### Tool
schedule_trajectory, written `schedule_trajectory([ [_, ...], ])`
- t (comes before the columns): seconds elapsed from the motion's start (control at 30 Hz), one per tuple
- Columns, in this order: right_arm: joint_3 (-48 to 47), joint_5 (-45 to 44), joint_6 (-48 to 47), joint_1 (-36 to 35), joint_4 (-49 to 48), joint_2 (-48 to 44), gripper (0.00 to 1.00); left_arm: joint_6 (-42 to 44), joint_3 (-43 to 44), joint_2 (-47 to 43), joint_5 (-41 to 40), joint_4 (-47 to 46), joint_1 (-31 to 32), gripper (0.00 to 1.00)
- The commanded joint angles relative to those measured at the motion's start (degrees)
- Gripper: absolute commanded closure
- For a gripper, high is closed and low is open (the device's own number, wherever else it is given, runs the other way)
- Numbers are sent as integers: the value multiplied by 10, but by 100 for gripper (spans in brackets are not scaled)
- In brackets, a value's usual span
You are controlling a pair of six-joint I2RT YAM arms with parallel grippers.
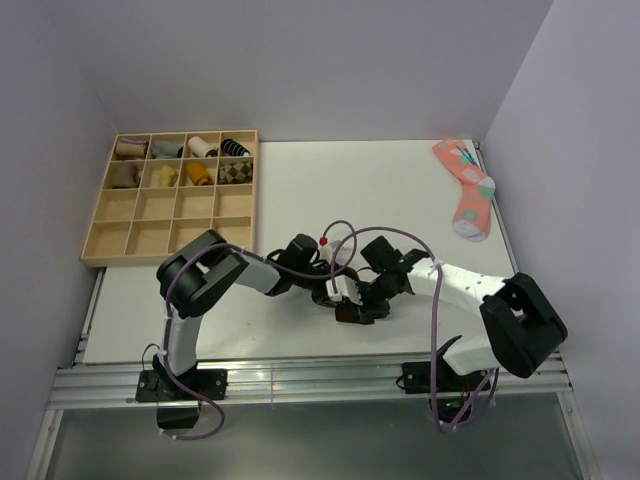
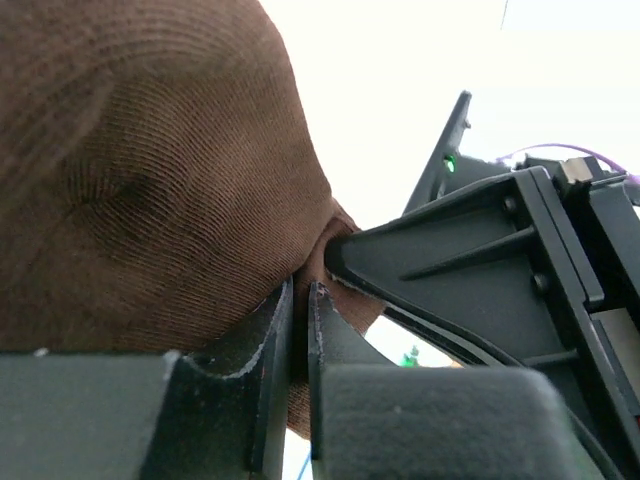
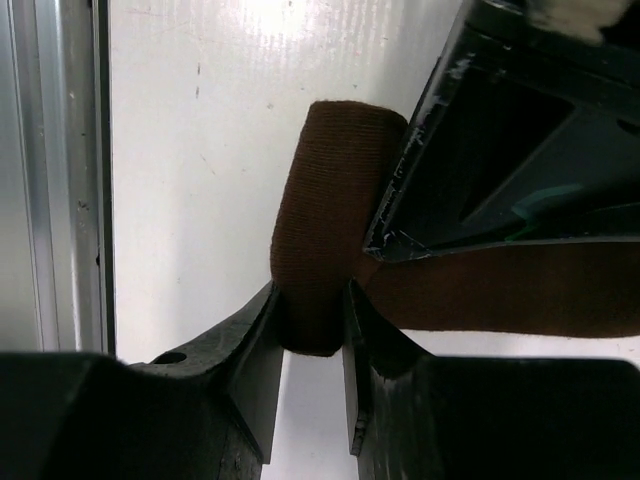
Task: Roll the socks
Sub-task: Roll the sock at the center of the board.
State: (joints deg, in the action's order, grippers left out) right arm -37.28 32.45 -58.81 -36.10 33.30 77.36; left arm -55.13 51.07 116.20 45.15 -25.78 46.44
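The dark brown sock [image 2: 150, 170] fills the upper left of the left wrist view as a bulging knit mass. My left gripper [image 2: 300, 330] is shut on a thin fold at its lower edge. In the right wrist view the sock [image 3: 335, 190] shows as a rolled end with a flat length running off right. My right gripper [image 3: 312, 320] is shut on the rolled end, just above the white table. In the top view the two grippers, left [image 1: 338, 288] and right [image 1: 362, 302], meet at the table's front middle and hide the sock. Its striped cuff is not visible.
A wooden compartment tray [image 1: 130, 235] stands at the back left, with small sock bundles in its far rows. A pink dotted sock [image 1: 467, 190] lies at the back right. The aluminium rail [image 3: 60, 180] of the table's front edge runs close beside my right gripper.
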Motion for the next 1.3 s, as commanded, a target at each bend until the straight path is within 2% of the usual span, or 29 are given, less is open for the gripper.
schedule_trajectory([
  [0.0, -27, 12, -12, 19, 76, 28, 73, 26, -25, -41, -117, -35, -5, 85],
  [0.17, -44, 16, -18, 31, 98, 53, 74, 21, -69, -81, -181, -107, -5, 82],
  [0.37, -64, 13, -27, 40, 125, 88, 73, 42, -119, -149, -261, -140, -6, 80],
  [0.63, -152, 46, -59, 56, 234, 195, 73, 106, -205, -236, -351, -214, 3, 81],
  [0.8, -225, 70, -76, 74, 317, 256, 74, 202, -265, -292, -448, -251, 54, 80],
  [0.83, -245, 72, -79, 76, 330, 278, 74, 215, -276, -298, -449, -261, 82, 79],
  [1.1, -327, 82, -90, 95, 424, 372, 73, 320, -273, -316, -561, -255, 171, 70],
  [1.27, -372, 80, -89, 101, 465, 422, 73, 388, -241, -277, -611, -225, 227, 69],
])
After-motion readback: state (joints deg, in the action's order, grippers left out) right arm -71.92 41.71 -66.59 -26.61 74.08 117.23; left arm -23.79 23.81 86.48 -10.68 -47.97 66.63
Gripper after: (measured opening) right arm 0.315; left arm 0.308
